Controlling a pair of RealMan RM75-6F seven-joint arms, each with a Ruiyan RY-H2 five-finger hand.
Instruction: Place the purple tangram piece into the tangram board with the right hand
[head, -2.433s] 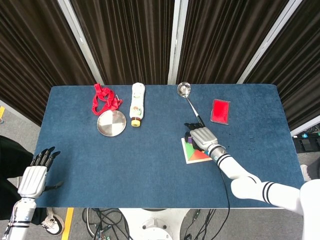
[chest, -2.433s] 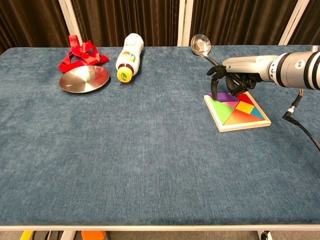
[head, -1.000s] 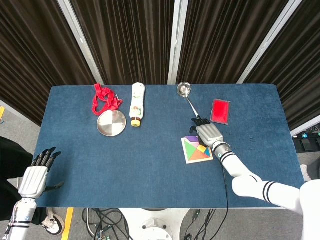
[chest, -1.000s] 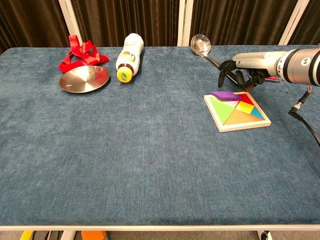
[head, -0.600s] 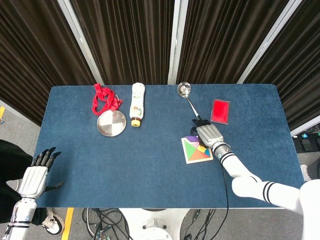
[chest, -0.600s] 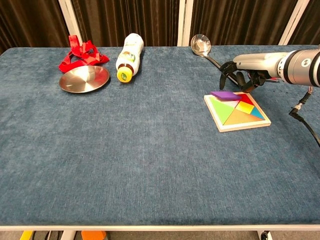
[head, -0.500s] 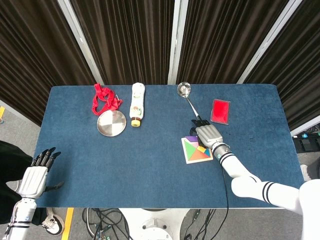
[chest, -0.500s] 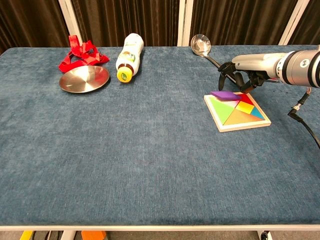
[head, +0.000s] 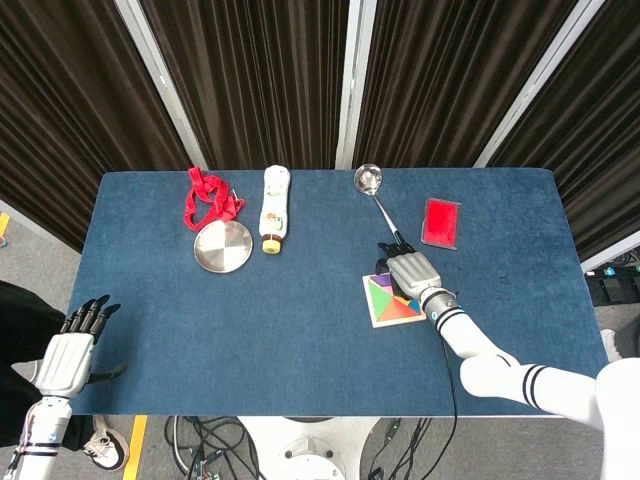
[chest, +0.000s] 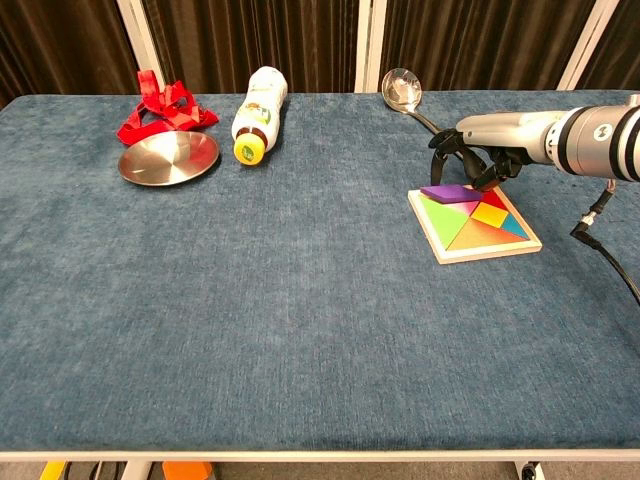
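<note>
Purple tangram piece lying at the far-left corner of the tangram board, on the blue worktop. Right hand poised just above it — fingers curled downward, grasping nothing. Left hand off the worktop edge — fingers extended, released.

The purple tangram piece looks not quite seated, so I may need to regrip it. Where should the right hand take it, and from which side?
Probably by the long edges of the purple tangram piece, pinched from above. It is thin and flat, lying at the far corner of the tangram board, its left end seemingly raised over the rim. The right hand hovers just behind it, fingers curled down.
</note>
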